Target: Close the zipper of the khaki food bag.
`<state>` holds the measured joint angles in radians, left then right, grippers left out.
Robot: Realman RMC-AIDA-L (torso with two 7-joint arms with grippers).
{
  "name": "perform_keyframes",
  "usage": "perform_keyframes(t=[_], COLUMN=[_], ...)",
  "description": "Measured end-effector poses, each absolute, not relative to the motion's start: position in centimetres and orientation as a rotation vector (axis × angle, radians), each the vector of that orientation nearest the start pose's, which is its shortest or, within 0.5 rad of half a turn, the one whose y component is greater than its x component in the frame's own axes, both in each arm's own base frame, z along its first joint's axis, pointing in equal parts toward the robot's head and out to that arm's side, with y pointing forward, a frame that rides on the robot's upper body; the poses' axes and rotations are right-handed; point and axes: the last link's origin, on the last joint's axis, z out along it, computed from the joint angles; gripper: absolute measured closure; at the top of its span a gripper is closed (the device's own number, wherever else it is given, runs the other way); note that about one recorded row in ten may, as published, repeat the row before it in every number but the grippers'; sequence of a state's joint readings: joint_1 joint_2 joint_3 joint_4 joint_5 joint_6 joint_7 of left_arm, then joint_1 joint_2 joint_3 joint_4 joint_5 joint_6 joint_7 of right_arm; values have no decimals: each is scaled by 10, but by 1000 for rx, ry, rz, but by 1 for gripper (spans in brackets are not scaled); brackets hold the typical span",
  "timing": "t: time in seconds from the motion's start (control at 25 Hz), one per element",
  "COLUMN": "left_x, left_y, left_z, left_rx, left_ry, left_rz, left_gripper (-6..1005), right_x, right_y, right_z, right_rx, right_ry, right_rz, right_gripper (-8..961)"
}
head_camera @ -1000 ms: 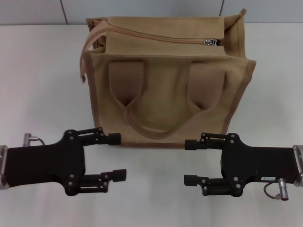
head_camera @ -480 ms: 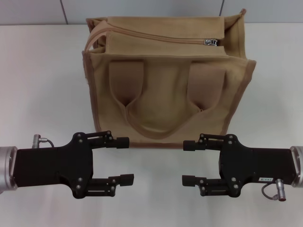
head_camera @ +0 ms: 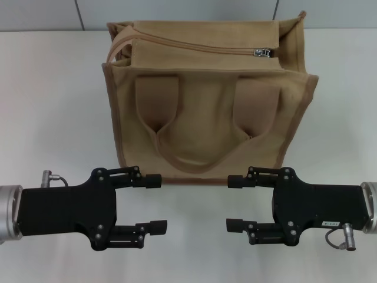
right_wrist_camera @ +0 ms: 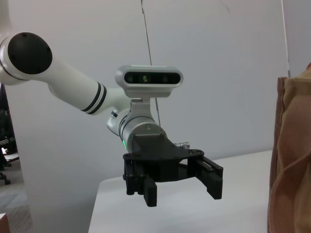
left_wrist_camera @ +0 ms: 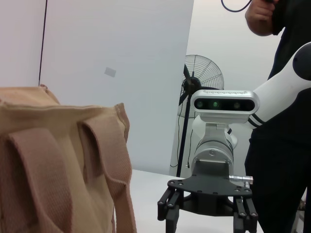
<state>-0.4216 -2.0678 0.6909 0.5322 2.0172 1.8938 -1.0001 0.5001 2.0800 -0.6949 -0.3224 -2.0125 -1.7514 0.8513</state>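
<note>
From the head view, the khaki food bag (head_camera: pixel 206 100) stands upright on the white bench (head_camera: pixel 53 100), toward the back, with its handles hanging down the front. The zipper (head_camera: pixel 200 47) runs along the top of the bag, and its little silver pull tab (head_camera: pixel 263 52) sits near the robot's right end of the track. The left hand (head_camera: pixel 154 201) and the right hand (head_camera: pixel 232 202) hover in front of the bag, apart from it, facing each other, and both have their fingers spread wide with nothing in them. The bag looks soft and floppy, made of cloth, so it will likely bend or slide if only the tab is pulled. I think one hand should hold the top edge of the bag near the zipper while the other pinches the small tab, which is hard, shiny and may be slippery. From the left wrist view, the bag (left_wrist_camera: pixel 58 165) is close by with its wide straps showing, and the right hand (left_wrist_camera: pixel 209 208) hangs farther off with its fingers wide. From the right wrist view, the brown edge of the bag (right_wrist_camera: pixel 291 155) shows at one side, and the left hand (right_wrist_camera: pixel 180 187) is spread and empty above the bench (right_wrist_camera: pixel 194 213).
</note>
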Motion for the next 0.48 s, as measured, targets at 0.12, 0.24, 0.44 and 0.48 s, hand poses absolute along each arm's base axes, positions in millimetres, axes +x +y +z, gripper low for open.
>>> perform_keyframes(t=[0.12,0.24,0.44,0.48], left_x=[-273,-273,-273,-273], left_y=[248,248,248,248], left_z=[-10,-10,-10,-10], left_rx=[-2924,-2924,-2924,-2924], left_ry=[-264,-264,-264,-264], left_rz=[-985,-985,-985,-985], left_gripper=[251,251,251,251], right_x=[262,262,262,262], right_y=[256,256,256,256], right_z=[-50,-50,-50,-50], right_rx=[-2896,-2896,-2897,-2897], right_ry=[232,231,230,230], right_rz=[1004,1004,1005,1005], right_gripper=[232,232,232,232])
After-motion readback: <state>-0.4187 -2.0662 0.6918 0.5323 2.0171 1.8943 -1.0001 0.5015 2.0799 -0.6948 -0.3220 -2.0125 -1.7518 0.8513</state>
